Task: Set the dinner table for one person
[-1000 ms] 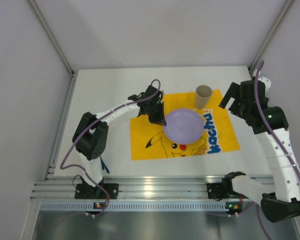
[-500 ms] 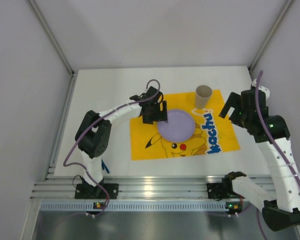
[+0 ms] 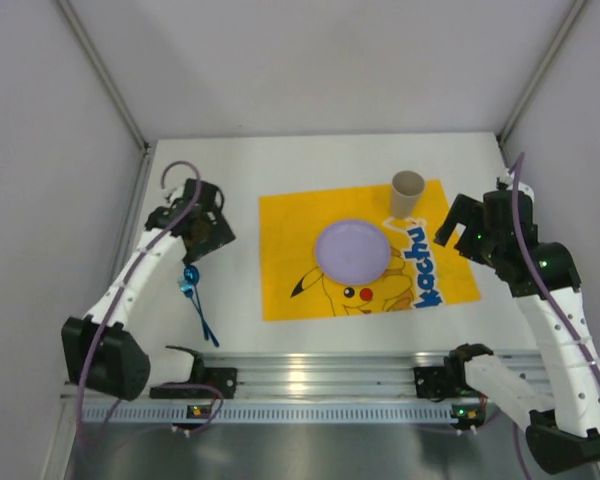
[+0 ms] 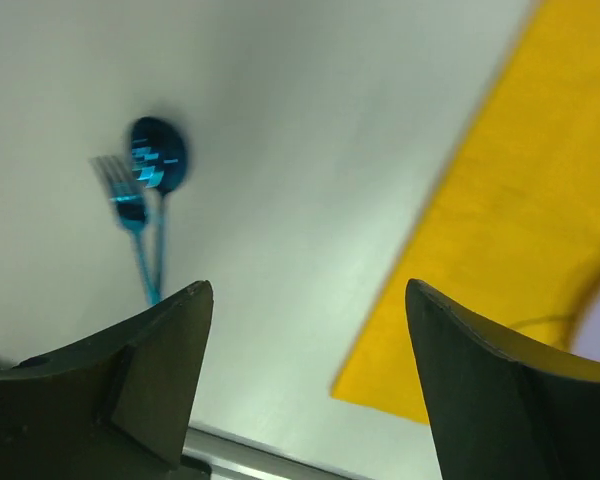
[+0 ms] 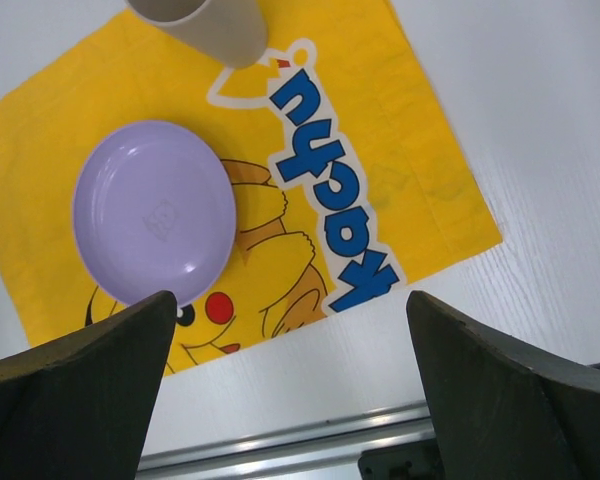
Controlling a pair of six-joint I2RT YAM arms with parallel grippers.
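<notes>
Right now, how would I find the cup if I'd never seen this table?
Find the yellow Pikachu mat on the white table. At its far edge, right of centre, stands the cup. It alone is tall and beige; the purple plate beside it lies flat.

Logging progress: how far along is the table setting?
Done: purple plate sits on the Pikachu mat, cup at its far edge. In hand: nothing; left gripper is open near the blue fork and spoon lying on the white table left of the mat; right gripper open too. Left: cutlery beside the plate.
</notes>
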